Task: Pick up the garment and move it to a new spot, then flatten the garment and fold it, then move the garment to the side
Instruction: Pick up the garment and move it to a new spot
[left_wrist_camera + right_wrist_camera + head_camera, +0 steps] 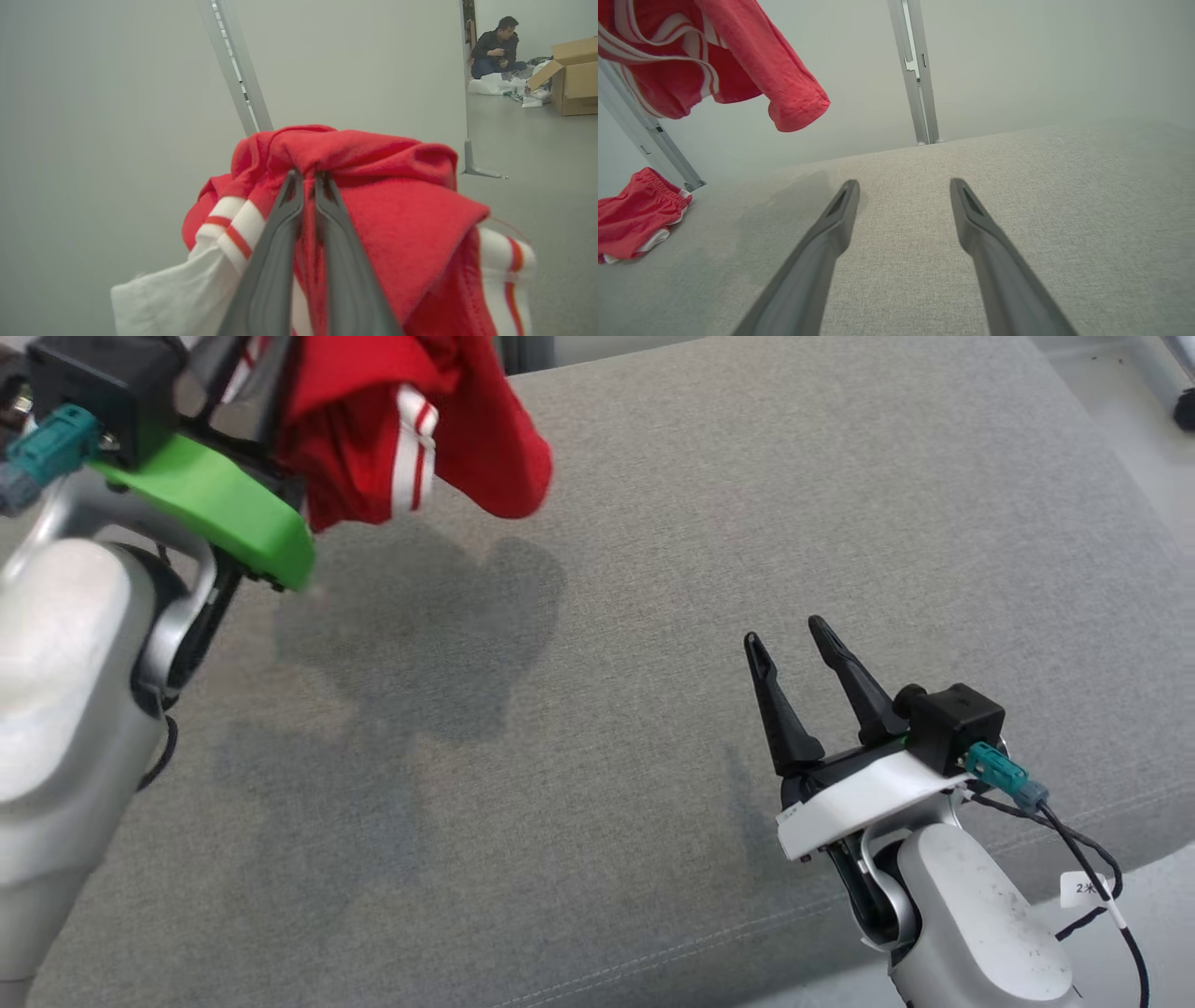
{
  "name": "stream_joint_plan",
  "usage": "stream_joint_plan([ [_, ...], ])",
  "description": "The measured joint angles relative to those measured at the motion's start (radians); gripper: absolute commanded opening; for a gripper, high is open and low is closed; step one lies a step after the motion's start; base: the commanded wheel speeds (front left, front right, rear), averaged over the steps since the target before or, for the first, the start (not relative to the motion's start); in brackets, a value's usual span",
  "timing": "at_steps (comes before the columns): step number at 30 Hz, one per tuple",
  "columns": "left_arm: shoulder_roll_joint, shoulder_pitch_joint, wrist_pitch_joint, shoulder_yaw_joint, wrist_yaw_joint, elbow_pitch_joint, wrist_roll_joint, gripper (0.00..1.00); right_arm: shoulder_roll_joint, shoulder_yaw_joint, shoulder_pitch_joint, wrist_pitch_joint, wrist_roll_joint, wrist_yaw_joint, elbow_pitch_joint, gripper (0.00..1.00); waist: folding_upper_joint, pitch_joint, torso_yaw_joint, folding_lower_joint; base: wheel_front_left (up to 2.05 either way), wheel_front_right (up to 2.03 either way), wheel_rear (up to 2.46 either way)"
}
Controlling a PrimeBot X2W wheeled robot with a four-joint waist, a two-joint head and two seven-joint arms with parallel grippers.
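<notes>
The left tool (306, 175) was clamped on a bunched fold of the red, white-striped knit garment (373, 210), which hung clear above the grey woven surface (653, 616); its wrist view also took in one seated person (495, 46) beside one cardboard box (577, 77). To the right, the right tool (786, 630) pointed along the surface with its two tapered fingers (824, 242) apart, and its wrist view added a second red piece (635, 224) lying crumpled on the surface.

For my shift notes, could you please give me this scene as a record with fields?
held item: red garment with white stripes, bunched, hanging in the air
left gripper: shut on the red garment
right gripper: open, empty, over the grey fabric surface
elsewhere: red shorts lying on the surface; person seated on the floor beside a cardboard box
</notes>
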Motion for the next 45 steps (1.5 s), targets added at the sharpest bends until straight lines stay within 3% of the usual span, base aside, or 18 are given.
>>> stream_joint_plan([
  [6,-0.053,0.089,0.020,-0.065,0.026,-0.087,-0.003,0.00,0.000,-0.005,0.006,0.000,0.012,0.000,-0.020,1.00,0.0000,0.001,-0.073,0.0000,0.00,0.00,0.00],
  [11,-0.101,0.190,-0.010,-0.103,0.036,-0.045,-0.032,0.00,0.000,-0.009,0.013,0.000,0.013,0.000,-0.026,1.00,0.0000,0.009,-0.103,0.0000,0.00,0.00,0.00],
  [29,-0.251,0.336,-0.169,-0.200,-0.064,0.408,-0.068,0.00,0.000,0.005,0.058,0.000,-0.013,0.000,0.011,1.00,-0.0001,-0.047,0.021,0.0000,0.00,0.00,0.00],
  [30,-0.256,0.342,-0.173,-0.205,-0.068,0.429,-0.068,0.12,0.001,0.006,0.060,0.000,-0.014,0.000,0.013,1.00,0.0000,-0.052,0.029,0.0000,0.00,0.00,0.00],
  [31,-0.262,0.349,-0.180,-0.207,-0.071,0.447,-0.068,0.48,0.001,0.006,0.062,0.000,-0.014,0.000,0.015,1.00,0.0000,-0.057,0.036,0.0000,0.00,0.00,0.00],
  [32,-0.270,0.355,-0.184,-0.205,-0.072,0.465,-0.069,1.00,0.000,0.006,0.064,0.000,-0.014,0.000,0.016,1.00,0.0000,-0.062,0.043,0.0000,0.00,0.00,0.00],
  [37,-0.308,0.374,-0.198,-0.174,-0.081,0.501,-0.060,1.00,0.000,0.007,0.072,0.000,-0.014,0.000,0.020,1.00,-0.0001,-0.087,0.069,0.0000,0.00,0.00,0.00],
  [45,-0.313,0.456,-0.201,-0.027,-0.037,0.335,0.035,1.00,0.000,-0.002,0.082,0.000,-0.016,0.000,0.021,1.00,0.0000,-0.097,0.093,0.0000,0.00,0.00,0.00],
])
